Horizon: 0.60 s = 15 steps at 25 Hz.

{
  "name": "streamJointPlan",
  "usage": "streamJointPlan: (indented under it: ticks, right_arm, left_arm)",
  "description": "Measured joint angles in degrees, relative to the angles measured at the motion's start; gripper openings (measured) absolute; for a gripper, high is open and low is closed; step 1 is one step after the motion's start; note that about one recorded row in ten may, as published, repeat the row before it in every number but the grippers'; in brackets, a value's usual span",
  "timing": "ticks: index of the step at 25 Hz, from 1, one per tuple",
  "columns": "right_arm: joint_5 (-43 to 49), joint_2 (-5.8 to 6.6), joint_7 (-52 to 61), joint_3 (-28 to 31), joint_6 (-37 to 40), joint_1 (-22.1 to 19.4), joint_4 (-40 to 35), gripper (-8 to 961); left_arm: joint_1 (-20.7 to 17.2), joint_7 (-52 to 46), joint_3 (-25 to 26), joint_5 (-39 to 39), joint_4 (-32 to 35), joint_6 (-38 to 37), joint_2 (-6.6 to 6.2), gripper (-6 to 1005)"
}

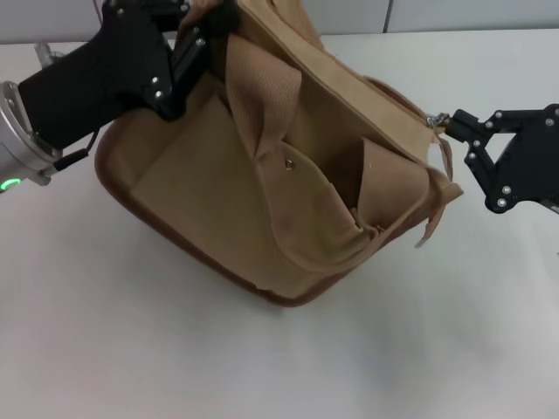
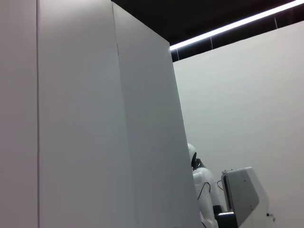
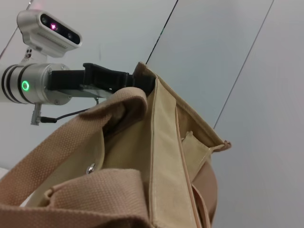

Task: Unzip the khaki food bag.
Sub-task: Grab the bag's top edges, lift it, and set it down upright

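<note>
Your right gripper (image 1: pixel 447 122) is pinched on the silver zipper pull (image 1: pixel 434 120) at the bag's right corner. Your left gripper (image 1: pixel 199 39) is clamped on the far top edge of the khaki food bag (image 1: pixel 262 183), which sits tilted on the white table (image 1: pixel 131 349) with one handle flopped forward. If the pull slips free, or your left hold gives, the whole bag may slide instead of unzipping.
</note>
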<state>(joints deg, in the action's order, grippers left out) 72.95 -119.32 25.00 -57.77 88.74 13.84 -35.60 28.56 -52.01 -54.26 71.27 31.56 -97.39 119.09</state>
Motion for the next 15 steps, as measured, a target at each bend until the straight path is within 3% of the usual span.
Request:
streamJointPlan:
  ticks: [5, 15]
  right_arm:
    - [0.01, -0.11, 0.07, 0.23, 0.25, 0.02, 0.01, 15]
    - [-0.37, -0.14, 0.5, 0.24, 0.4, 0.61, 0.13, 16]
  left_arm:
    - [-0.52, 0.63, -0.05, -0.06, -3.08, -0.3, -0.03, 42]
    - [-6.6, 0.93, 0.47, -1.27, -3.4, -2.48, -0.34, 42]
